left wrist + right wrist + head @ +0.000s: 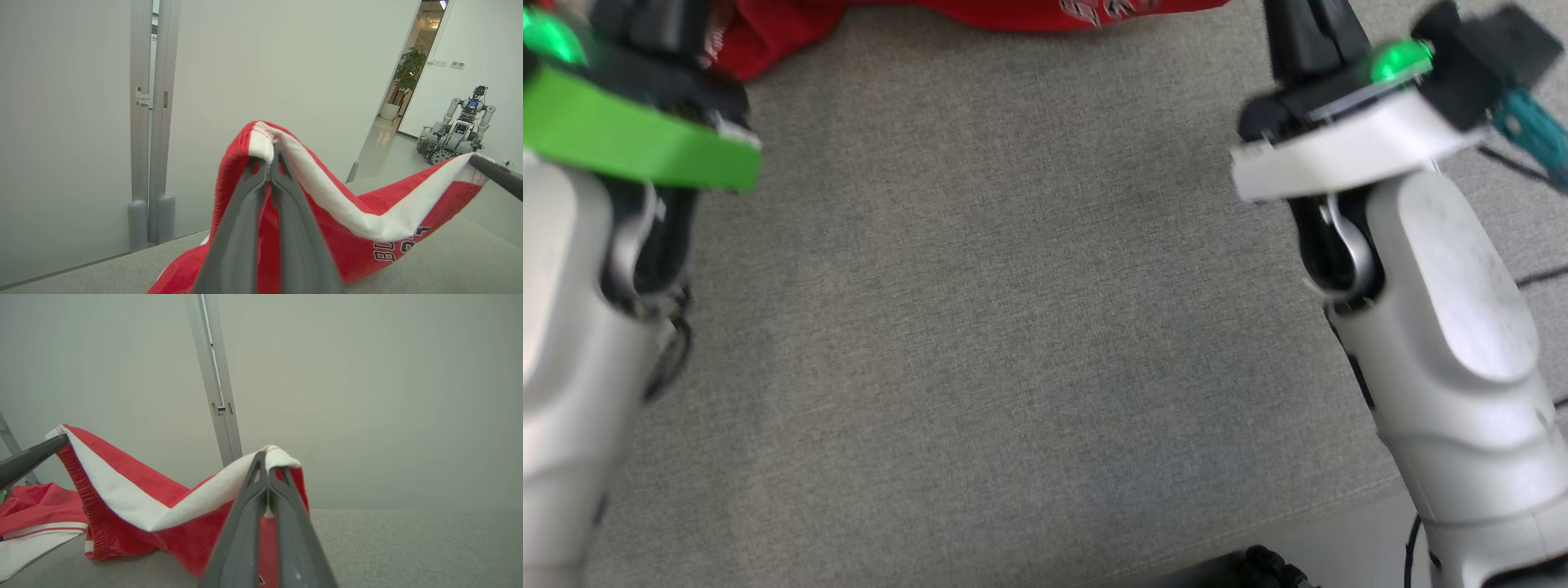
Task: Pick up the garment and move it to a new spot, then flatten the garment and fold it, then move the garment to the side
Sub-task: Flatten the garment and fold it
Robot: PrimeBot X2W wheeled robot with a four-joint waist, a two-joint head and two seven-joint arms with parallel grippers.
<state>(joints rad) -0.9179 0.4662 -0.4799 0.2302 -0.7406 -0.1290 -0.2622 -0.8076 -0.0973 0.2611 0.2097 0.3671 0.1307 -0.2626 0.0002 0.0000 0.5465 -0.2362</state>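
Note:
The garment is red with a white band along its edge and dark lettering. My left gripper is shut on one end of that white band, holding it up off the grey surface. Pinching the other end of the band is my right gripper, also shut, and the band sags between the two. In the head view the garment shows as a red strip at the top edge, with both forearms reaching forward at either side. The right finger tip appears at the far end of the band in the left wrist view.
A grey fabric surface spreads below the arms. More red and white cloth lies on it at the left of the right wrist view. Pale walls and a door frame stand behind. Another robot sits far off near a plant.

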